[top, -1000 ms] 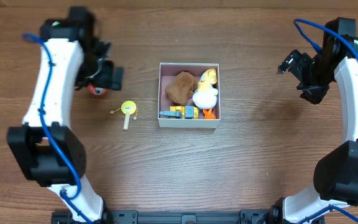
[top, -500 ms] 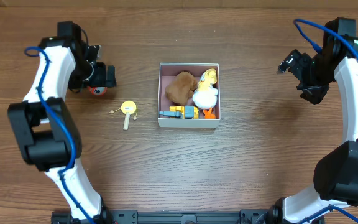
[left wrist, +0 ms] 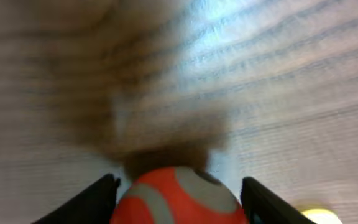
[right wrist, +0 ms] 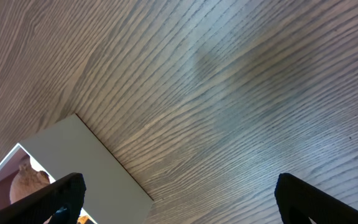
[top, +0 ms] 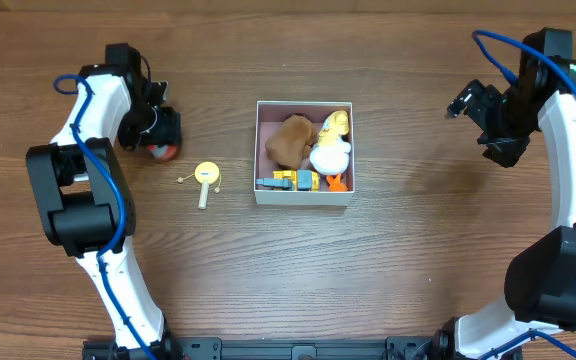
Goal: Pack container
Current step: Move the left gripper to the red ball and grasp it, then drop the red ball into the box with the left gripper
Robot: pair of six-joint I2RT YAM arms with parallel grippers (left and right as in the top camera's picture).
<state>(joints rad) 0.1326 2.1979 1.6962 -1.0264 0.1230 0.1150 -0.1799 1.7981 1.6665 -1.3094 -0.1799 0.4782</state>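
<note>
Closely, we see the left gripper (left wrist: pixel 178 202) closing on an orange-red and grey ball (left wrist: pixel 179 186). A dark finger (left wrist: pixel 101 199) sits on each side of the ball. The ball looks sharp, while the wood table (left wrist: pixel 291 93) behind it is smeared with blur.

Just beside this gripper, toward the middle of the table, lies a small yellow round toy on a stick (top: pixel 206 175), apart from the ball. Farther out on that same side we find the container (top: pixel 303 198), flat on the table and well apart from the left gripper. Inside it a brown plush toy (top: pixel 290 140) rests against a white plush duck with a yellow head (top: pixel 330 148). A yellow and blue toy vehicle (top: pixel 293 180) lies along the wall on the robot's side.

Beyond the container, the right gripper (right wrist: pixel 178 190) hangs released, its fingers spread wide above the wood. In its own view we see a white corner of the container off to the lower left, well apart from the fingers.
</note>
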